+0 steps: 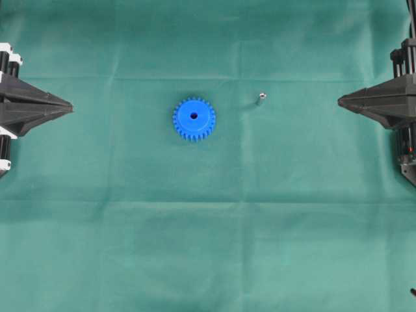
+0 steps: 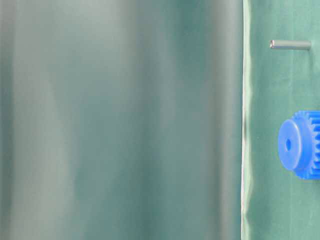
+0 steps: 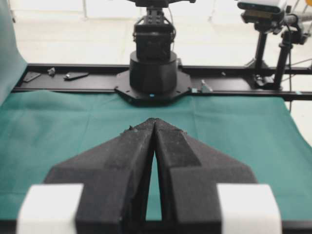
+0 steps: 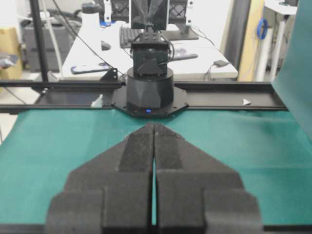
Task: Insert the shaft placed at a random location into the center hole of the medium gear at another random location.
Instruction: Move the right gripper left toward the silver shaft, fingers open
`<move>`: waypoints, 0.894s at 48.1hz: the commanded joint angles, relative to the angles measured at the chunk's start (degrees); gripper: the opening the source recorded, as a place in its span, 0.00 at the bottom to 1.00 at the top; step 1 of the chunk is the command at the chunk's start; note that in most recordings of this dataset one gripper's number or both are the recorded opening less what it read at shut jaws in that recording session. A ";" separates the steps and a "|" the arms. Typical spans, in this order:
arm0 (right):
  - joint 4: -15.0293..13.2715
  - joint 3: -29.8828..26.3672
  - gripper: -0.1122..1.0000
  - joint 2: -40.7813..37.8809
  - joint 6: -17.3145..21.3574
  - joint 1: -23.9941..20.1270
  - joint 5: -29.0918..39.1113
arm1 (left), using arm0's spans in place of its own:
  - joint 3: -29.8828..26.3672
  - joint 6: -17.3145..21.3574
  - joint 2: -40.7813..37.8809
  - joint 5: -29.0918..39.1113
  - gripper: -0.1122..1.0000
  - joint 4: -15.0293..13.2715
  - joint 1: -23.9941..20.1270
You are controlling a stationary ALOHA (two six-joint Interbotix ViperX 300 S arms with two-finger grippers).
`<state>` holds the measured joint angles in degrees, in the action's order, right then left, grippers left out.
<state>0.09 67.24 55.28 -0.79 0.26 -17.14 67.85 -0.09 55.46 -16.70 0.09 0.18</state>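
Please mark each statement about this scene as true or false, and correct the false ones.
1. The shaft already sits in the center hole. False: it rests on the cloth, apart from the medium gear.
2. The left gripper has its jaws shut. True.
3. The right gripper holds the shaft. False: it is shut on nothing.
4. In the overhead view the shaft is between the gear and the right gripper. True.

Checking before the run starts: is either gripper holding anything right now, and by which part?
Nothing is held. The left gripper and right gripper are shut and empty.
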 commanded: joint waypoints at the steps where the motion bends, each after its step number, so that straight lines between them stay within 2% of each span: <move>1: 0.00 -0.88 0.11 -0.35 0.44 0.35 0.18 | -1.76 -0.09 -0.26 -0.35 0.10 0.79 1.14; 16: 0.09 -0.97 0.13 -2.55 0.44 4.83 0.18 | -1.76 -0.26 0.00 0.88 0.10 0.79 1.32; 20: 0.00 -0.97 0.25 -4.13 0.53 5.36 -0.44 | -1.76 -0.26 0.00 0.88 0.10 0.79 1.32; 32: 0.00 0.79 0.89 -14.85 0.18 9.67 -7.82 | -1.67 -0.26 0.00 0.88 0.10 0.79 1.32; 34: 0.09 1.14 0.91 -17.49 0.09 10.28 -9.40 | -1.67 -0.26 0.00 0.88 0.10 0.79 1.32; 38: 0.09 1.58 0.85 -23.55 0.09 11.43 -12.83 | -1.67 -0.26 0.09 0.88 0.10 0.70 1.32; 43: 0.70 1.23 0.87 -30.06 0.09 12.13 -16.17 | -1.67 -0.26 0.09 0.88 0.10 0.79 1.32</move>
<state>0.26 69.35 29.18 -0.79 11.78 -30.50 67.59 -0.26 55.72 -15.38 0.70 1.41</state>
